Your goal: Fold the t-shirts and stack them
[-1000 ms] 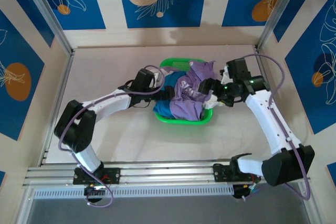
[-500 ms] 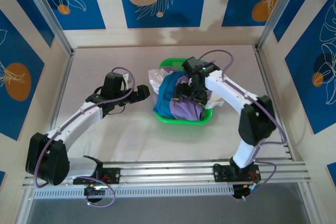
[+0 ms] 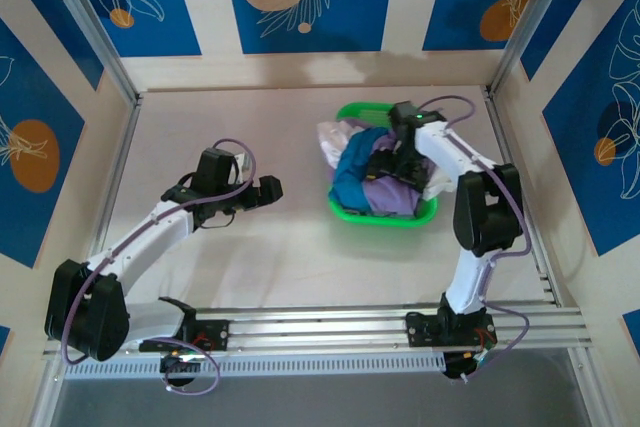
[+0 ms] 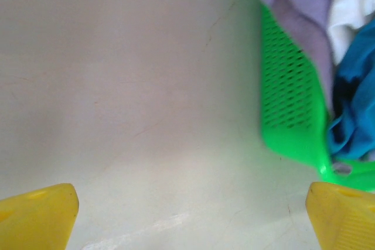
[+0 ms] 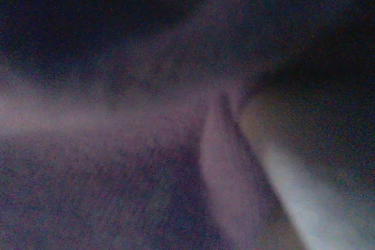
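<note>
Top external view: the t-shirts [image 3: 372, 183] lie heaped in the green basket [image 3: 384, 219] near the bench's [image 3: 240, 117] far right corner, with the lavender t-shirt [image 3: 388, 195] uppermost beside the teal t-shirt [image 3: 350, 169]. They look light, limp and likely to tangle, so a shoulder seam seems the best hold. The right pincer [image 3: 386, 165] is sunk in lavender cloth, spread wide, its grip unclear. The left pincer [image 3: 270, 190] hovers over bare bench, wide open and empty.

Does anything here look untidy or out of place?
Yes: the t-shirts lie crumpled in a heap in the green basket, and a white shirt spills over its left rim.
</note>
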